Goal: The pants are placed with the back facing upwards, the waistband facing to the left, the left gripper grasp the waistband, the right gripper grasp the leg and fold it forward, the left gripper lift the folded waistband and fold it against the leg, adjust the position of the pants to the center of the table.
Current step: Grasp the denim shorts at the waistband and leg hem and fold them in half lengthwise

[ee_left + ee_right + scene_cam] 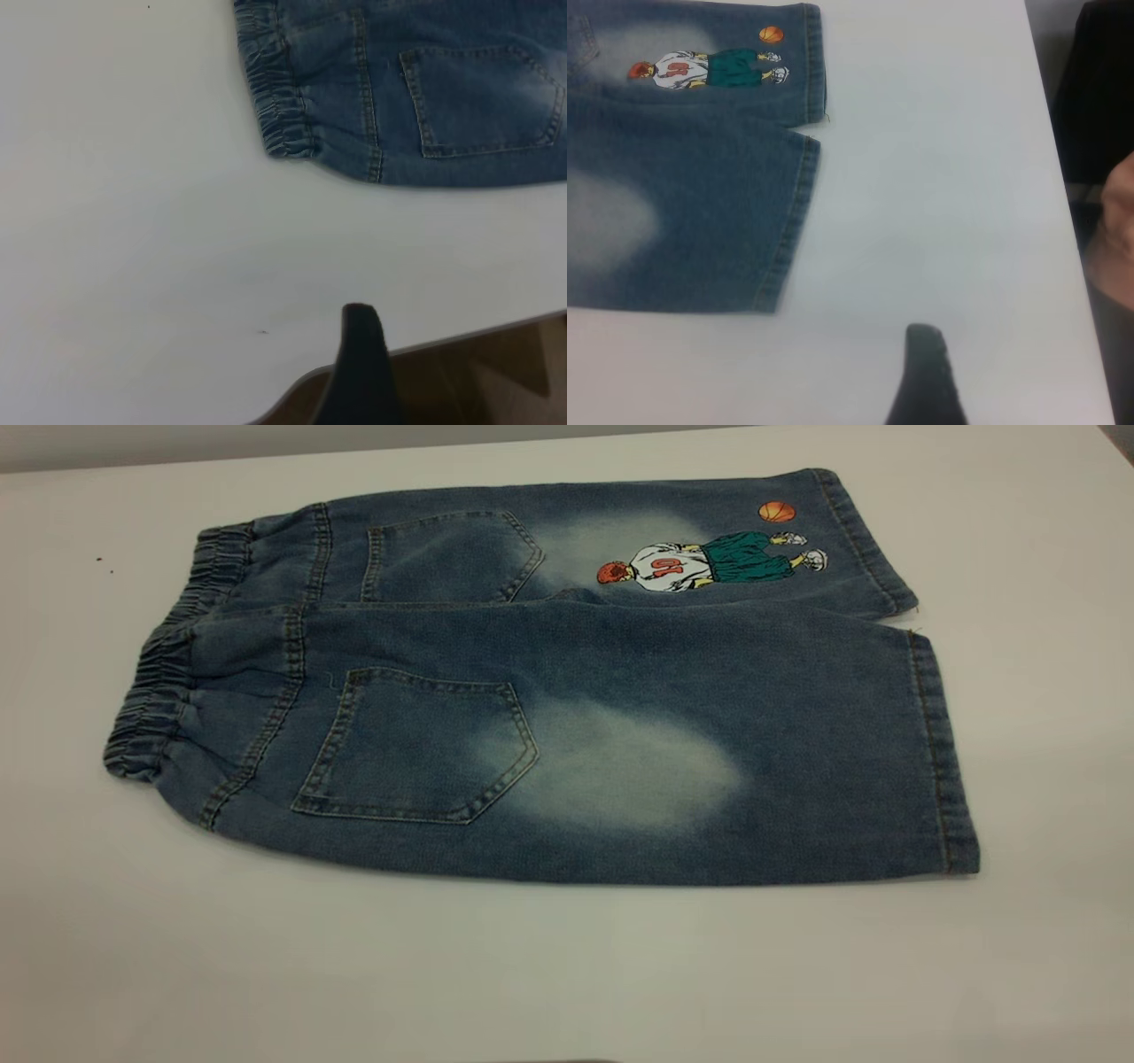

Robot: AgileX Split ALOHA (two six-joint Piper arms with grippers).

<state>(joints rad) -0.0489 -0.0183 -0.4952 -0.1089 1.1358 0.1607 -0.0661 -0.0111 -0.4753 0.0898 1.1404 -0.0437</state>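
The pants [567,691] lie flat on the table [567,974], back side up, both back pockets showing. Their puckered waistband [159,691] points left and the leg hems [943,753] point right. A basketball-player print [709,562] and an orange ball [777,512] sit on the far leg. Neither gripper appears in the exterior view. In the left wrist view my left gripper [439,354] hovers at the table's near edge, well short of the waistband [279,97], open and empty. In the right wrist view my right gripper [967,359] is over bare table short of the leg hem [793,221], open and empty.
The table's edge [443,341] runs just past the left gripper, with brown floor beyond it. A person's hand [1116,212] and a dark shape [1099,88] lie off the table's side in the right wrist view. Bare tabletop surrounds the pants.
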